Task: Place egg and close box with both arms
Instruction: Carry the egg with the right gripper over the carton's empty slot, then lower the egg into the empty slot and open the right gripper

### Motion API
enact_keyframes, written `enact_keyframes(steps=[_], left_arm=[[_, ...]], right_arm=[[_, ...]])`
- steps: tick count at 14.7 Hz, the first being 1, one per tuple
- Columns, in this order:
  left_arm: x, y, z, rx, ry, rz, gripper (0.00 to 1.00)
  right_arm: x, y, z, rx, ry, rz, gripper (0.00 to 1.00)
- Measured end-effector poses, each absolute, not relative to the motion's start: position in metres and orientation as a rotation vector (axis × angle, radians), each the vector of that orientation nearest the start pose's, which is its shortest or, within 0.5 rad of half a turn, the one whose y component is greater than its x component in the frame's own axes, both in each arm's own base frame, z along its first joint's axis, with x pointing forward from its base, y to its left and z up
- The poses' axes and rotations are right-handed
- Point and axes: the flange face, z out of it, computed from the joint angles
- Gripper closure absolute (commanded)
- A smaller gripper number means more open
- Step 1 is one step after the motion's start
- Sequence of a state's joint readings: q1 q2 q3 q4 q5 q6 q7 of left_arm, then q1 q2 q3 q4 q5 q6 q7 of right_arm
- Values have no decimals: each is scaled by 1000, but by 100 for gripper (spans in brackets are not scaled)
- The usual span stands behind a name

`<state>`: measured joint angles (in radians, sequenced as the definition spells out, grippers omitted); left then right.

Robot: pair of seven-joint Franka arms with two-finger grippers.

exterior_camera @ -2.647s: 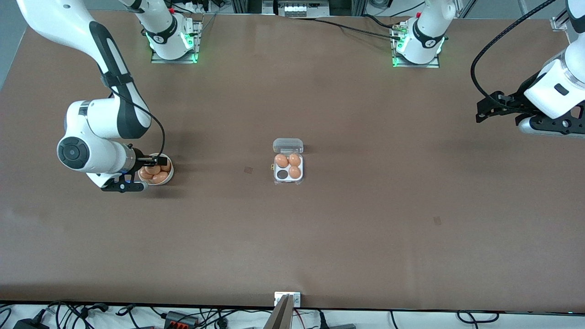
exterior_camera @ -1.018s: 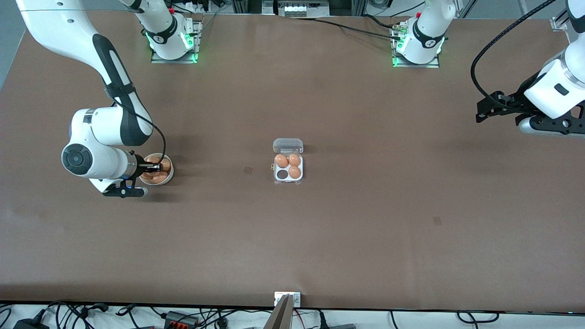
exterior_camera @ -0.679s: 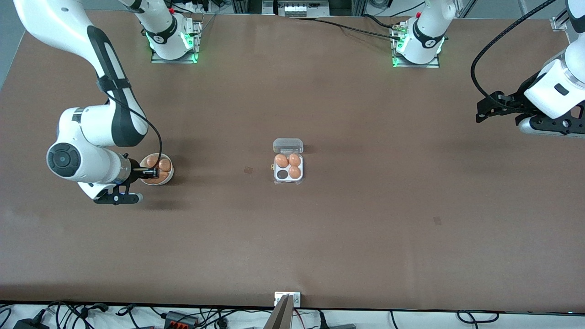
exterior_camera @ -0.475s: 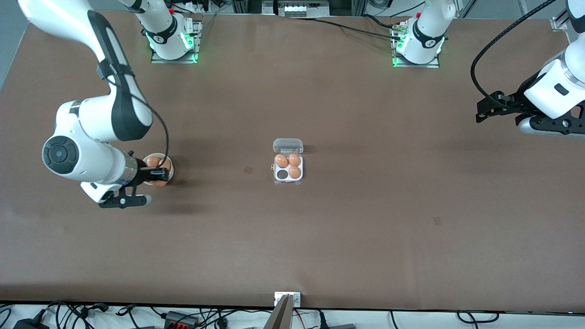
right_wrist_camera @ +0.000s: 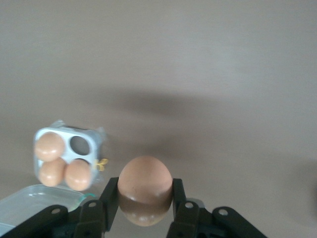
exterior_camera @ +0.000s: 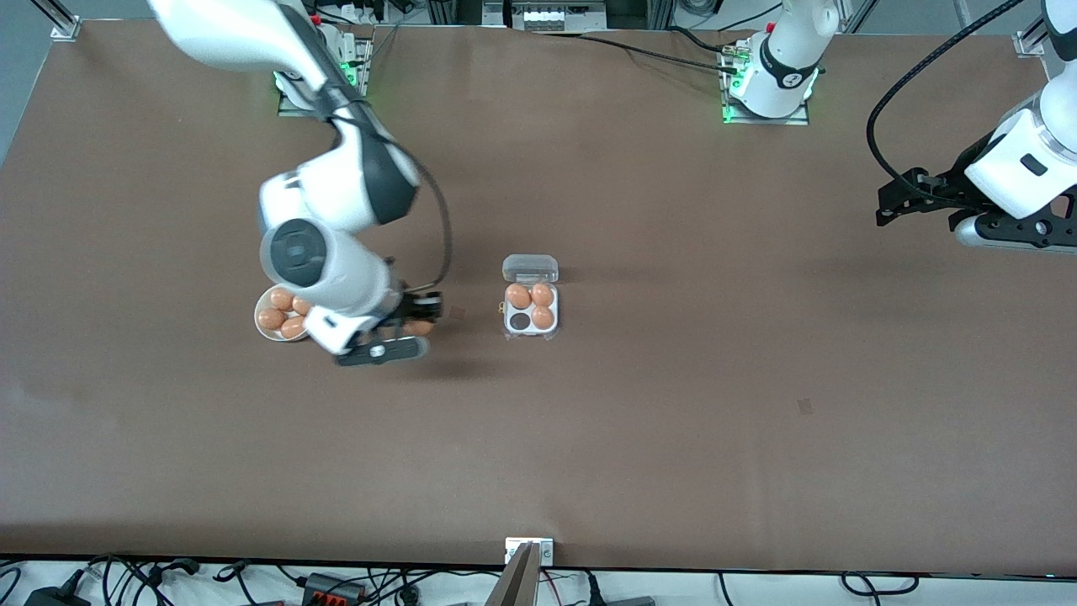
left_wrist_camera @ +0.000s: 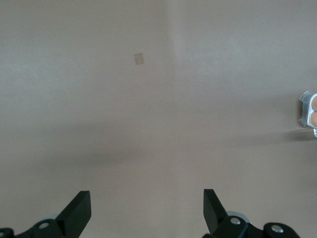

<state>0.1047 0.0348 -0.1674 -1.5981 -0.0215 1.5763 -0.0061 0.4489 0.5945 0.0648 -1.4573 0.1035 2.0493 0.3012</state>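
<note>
I have the right arm's black two-finger gripper clamped on a smooth brown egg, one finger on each flank, the egg's long axis running up out of the fingers. In the front view the right gripper is up over bare brown table, between the round white bowl of brown eggs and the small square white four-cup egg tray with the hinged clear plastic lid.

The box sits mid-table, lid swung open and standing on the side farther from the front camera. Three cups filled; the one empty cup is the dark hole at the corner nearer the front camera and toward the right arm's end of the table (the corner closest to my carrying gripper, which is convenient).

Relation that matters, as I judge it: the box lies from the held egg toward the left arm's end of the table, with nothing between. The right arm is clearly the nearer one.

Left gripper has its fingers spread wide, nothing between them. It waits high over the bare table toward its own end, well apart from the box, which only just shows at the margin of its wrist view.

Lid closing not yet begun.
</note>
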Motion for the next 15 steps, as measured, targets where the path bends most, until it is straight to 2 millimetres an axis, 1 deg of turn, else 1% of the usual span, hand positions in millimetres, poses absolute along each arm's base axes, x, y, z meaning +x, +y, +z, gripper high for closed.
enact_keyframes(steps=[2, 4, 5, 7, 10, 13, 15], left_arm=[[562, -36, 593, -3164, 88, 90, 0], [562, -36, 593, -3164, 88, 91, 0], [562, -36, 593, -3164, 88, 93, 0], [562, -36, 593, -3164, 88, 97, 0], [562, -36, 593, -3164, 88, 98, 0], [562, -36, 593, -3164, 88, 98, 0], [562, -36, 593, -3164, 88, 98, 0]], right_arm=[[607, 385, 318, -3012, -251, 41, 100], [596, 409, 298, -3036, -251, 3, 100], [592, 418, 289, -3045, -230, -8, 100], [587, 431, 277, -3045, -164, -24, 100], [575, 453, 260, -3049, -112, -10, 100], [571, 463, 246, -3053, -67, 1, 100], [573, 466, 243, -3043, -49, -18, 100]])
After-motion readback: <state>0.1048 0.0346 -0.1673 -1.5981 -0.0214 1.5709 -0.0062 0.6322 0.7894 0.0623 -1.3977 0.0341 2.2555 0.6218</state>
